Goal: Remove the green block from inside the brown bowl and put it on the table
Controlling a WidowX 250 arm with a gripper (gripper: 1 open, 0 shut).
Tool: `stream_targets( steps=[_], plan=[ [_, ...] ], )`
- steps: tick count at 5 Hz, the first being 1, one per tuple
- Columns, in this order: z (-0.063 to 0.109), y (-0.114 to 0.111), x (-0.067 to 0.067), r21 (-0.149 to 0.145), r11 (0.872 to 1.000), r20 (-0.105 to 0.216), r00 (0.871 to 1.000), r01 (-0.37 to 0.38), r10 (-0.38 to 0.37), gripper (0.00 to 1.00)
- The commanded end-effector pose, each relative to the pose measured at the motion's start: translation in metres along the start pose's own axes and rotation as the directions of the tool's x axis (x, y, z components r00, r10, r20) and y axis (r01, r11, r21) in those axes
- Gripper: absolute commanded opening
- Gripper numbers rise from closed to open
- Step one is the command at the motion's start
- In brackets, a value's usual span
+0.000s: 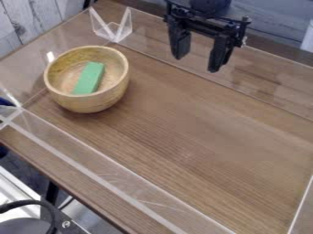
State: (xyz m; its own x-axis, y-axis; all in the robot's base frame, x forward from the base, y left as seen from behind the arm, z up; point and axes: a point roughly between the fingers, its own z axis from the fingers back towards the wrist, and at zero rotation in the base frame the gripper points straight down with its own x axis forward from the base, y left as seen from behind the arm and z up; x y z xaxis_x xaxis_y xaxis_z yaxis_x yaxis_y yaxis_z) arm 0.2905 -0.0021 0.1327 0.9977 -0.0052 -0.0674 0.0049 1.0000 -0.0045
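- Camera view: one green block (90, 79) lies inside the one brown bowl (59, 95), at the left of the table (196, 137).
- One gripper (199, 54) hangs over the far side, well apart from the bowl, its two fingers spread and empty.

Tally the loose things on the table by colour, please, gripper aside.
Green: 1, the green block, lying inside the bowl.
Light brown: 1, the brown bowl, standing on the table.
Total: 2.
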Motion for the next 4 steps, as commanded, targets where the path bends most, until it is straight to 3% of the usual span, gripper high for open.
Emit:
stream_targets(
  steps=[1,3,4],
  plan=[
    [-0.005,0.01,-0.004,0.006,1.0,-0.018,1.0,-0.006,0.006,1.0],
    [-0.008,0.062,-0.037,0.013,0.998,-0.006,0.998,-0.061,0.062,1.0],
    [-0.006,0.098,-0.043,0.017,0.996,0.011,0.996,-0.091,0.09,1.0]
  ],
)
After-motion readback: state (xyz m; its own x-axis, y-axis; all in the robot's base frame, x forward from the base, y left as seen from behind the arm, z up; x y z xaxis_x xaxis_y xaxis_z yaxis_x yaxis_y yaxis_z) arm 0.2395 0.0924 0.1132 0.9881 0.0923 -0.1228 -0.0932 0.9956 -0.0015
